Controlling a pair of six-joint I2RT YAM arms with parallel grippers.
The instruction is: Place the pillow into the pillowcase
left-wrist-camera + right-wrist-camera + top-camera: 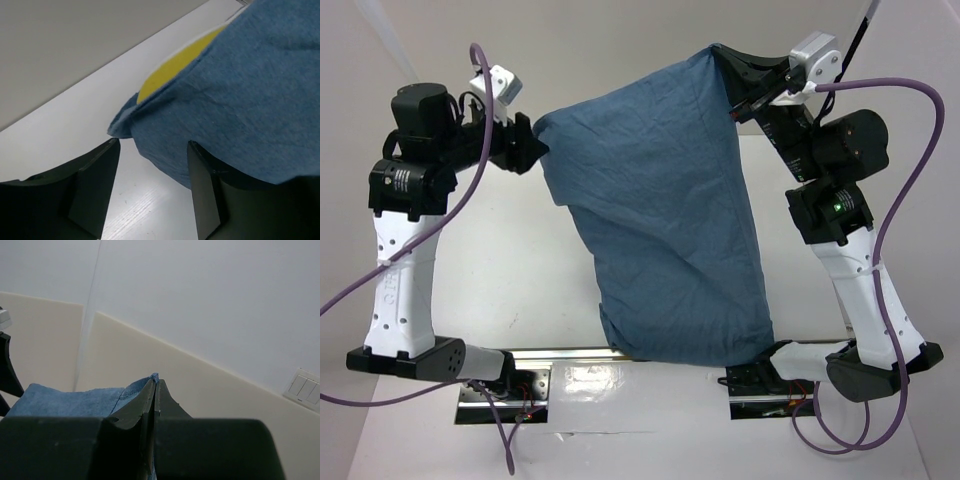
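Note:
The dusty-blue pillowcase (660, 230) hangs lifted over the table like a filled sack, its lower end resting near the arm bases. My right gripper (730, 58) is shut on its top right corner, and a bit of blue cloth (65, 400) pokes out above the pinched fingertips (156, 382). My left gripper (540, 150) stands open at the pillowcase's upper left corner. In the left wrist view its jaws (154, 145) are apart, with the cloth edge (240, 100) lying just beyond the right finger. The pillow's yellow band (175, 67) shows inside the case opening; the remainder of the pillow is hidden.
The white table (500, 270) lies under the hanging cloth. Metal mounting rails (560, 360) run along the near edge between the arm bases. Purple cables (910, 130) loop beside both arms. A beige panel and a wall switch (302, 385) stand behind.

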